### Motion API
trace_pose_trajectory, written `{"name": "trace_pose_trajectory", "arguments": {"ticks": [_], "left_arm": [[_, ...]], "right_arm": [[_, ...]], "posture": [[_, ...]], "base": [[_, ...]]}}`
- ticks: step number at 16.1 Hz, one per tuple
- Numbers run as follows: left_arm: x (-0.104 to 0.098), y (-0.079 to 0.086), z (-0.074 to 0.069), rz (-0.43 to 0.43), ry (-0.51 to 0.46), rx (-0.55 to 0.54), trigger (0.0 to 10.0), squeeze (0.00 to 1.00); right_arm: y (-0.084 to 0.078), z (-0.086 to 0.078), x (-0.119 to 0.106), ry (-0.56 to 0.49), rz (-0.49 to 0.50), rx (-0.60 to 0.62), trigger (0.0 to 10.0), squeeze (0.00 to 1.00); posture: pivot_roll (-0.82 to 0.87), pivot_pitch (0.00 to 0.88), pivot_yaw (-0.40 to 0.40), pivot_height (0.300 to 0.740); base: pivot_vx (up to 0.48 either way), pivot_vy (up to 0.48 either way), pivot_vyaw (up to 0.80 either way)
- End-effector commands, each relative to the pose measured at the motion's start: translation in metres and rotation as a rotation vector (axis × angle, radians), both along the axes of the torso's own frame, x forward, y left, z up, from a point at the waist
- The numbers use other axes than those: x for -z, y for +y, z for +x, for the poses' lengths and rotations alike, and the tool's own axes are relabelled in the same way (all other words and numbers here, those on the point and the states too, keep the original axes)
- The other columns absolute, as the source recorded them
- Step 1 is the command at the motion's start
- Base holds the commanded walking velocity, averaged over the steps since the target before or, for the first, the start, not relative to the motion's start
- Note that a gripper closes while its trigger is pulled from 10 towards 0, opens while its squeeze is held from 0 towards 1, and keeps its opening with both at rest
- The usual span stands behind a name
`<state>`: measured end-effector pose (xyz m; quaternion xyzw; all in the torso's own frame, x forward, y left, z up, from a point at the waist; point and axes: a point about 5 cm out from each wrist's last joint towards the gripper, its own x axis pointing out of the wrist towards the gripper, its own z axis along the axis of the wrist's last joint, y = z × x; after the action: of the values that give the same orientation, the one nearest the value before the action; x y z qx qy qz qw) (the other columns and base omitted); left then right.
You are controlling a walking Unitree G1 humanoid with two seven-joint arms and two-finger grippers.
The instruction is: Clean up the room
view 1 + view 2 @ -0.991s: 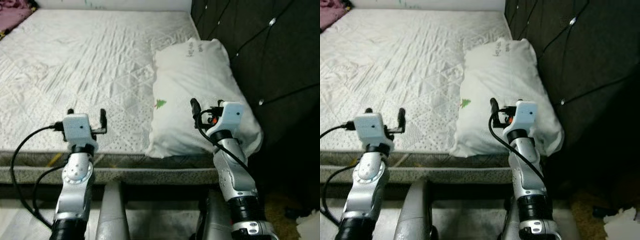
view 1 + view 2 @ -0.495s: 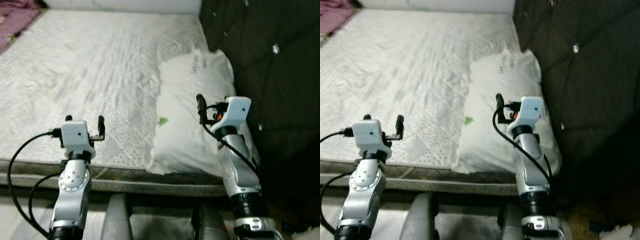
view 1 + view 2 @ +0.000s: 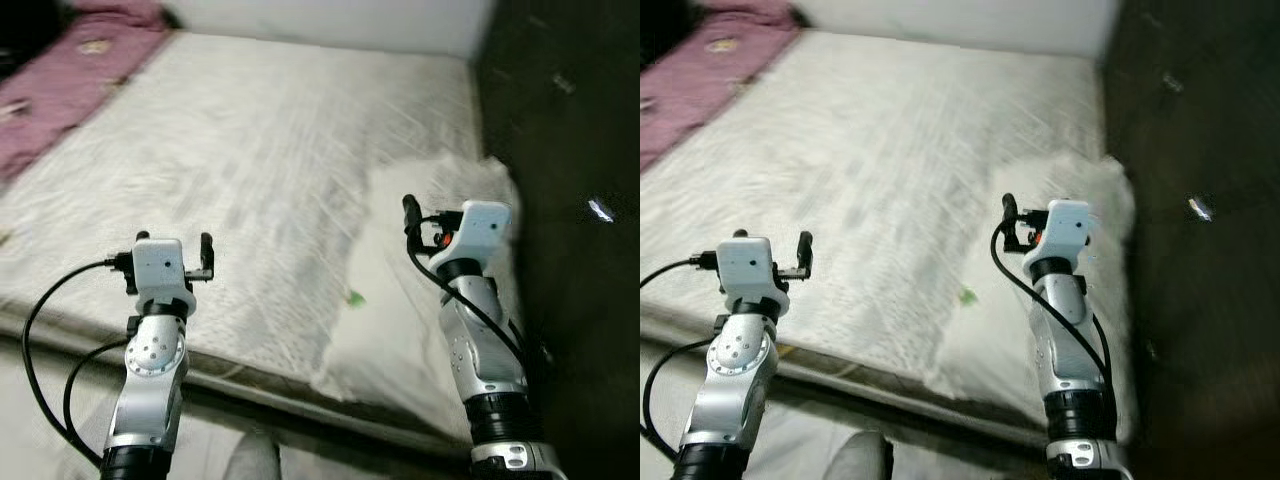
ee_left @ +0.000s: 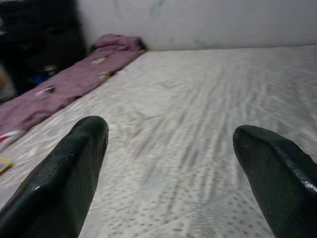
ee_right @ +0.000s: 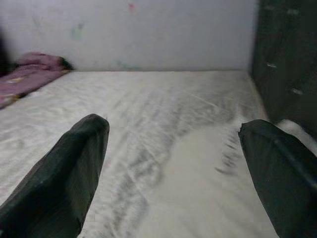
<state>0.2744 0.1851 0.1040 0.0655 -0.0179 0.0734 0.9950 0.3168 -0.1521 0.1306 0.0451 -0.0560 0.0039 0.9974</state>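
Observation:
A white pillow point(image 3: 420, 300) with a small green mark point(image 3: 354, 297) lies on the right side of the white mattress point(image 3: 250, 150), against the dark tufted headboard point(image 3: 570, 150). A purple blanket point(image 3: 70, 90) is bunched along the bed's far left edge. My left gripper point(image 3: 174, 240) is raised over the mattress's near edge, open and empty. My right gripper point(image 3: 440, 210) hovers above the pillow, also open with nothing between its fingers point(image 5: 74, 163). The left wrist view looks across the mattress to the purple blanket point(image 4: 64, 84).
A pale wall point(image 3: 330, 20) runs behind the bed. The headboard closes off the right side. The bed's near edge point(image 3: 260, 375) lies just in front of my arms, with grey floor point(image 3: 40, 430) below at the left.
The camera has swung left and the picture is blurred; more of the purple blanket has come into view and the pillow sits further right. Both grippers stay raised and open.

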Motion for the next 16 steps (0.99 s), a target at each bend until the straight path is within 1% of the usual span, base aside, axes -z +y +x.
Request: {"name": "trace_pose_trajectory", "arguments": {"ticks": [1,4,6,8,10,13,14,16], "left_arm": [[0.002,0.001,-0.003,0.004,0.013,-0.008,10.0,0.0],[0.001,-0.006,-0.002,-0.008,0.01,0.023,10.0,0.0],[0.0,-0.007,-0.001,-0.02,0.008,0.018,10.0,0.0],[0.001,-0.007,-0.002,-0.024,0.01,0.016,10.0,0.0],[0.004,-0.011,-0.005,-0.057,0.022,0.046,10.0,0.0],[0.005,-0.013,-0.005,-0.072,0.03,0.054,10.0,0.0],[0.005,-0.013,-0.005,-0.075,0.03,0.06,10.0,0.0],[0.004,-0.014,-0.004,-0.082,0.03,0.066,10.0,0.0]], "right_arm": [[0.0,-0.001,-0.001,0.001,-0.003,0.007,10.0,0.0],[-0.003,-0.002,0.002,0.017,-0.007,0.021,10.0,0.0],[-0.003,-0.002,0.002,0.023,-0.015,0.019,10.0,0.0],[-0.001,-0.001,0.002,0.025,-0.02,0.009,10.0,0.0],[0.003,0.0,0.002,0.029,-0.022,-0.015,10.0,0.0],[0.007,0.0,0.004,0.048,-0.003,-0.029,10.0,0.0],[0.007,0.0,0.007,0.07,-0.01,-0.027,10.0,0.0],[0.007,-0.001,0.005,0.058,0.0,-0.037,10.0,0.0]], "posture": [[0.07,0.0,0.032,0.74],[0.07,0.0,0.023,0.74],[0.07,0.0,0.015,0.74],[0.07,0.0,0.009,0.74],[0.07,0.003,0.001,0.74],[0.06,0.008,0.001,0.74],[0.06,0.008,0.001,0.74],[0.06,0.02,0.0,0.74]], "base": [[0.0,0.0,0.0],[0.0,0.0,0.0],[0.0,0.0,0.0],[0.0,0.0,0.0],[0.0,0.0,0.0],[0.0,0.0,0.0],[0.0,0.0,0.0],[0.0,0.0,0.0]]}}
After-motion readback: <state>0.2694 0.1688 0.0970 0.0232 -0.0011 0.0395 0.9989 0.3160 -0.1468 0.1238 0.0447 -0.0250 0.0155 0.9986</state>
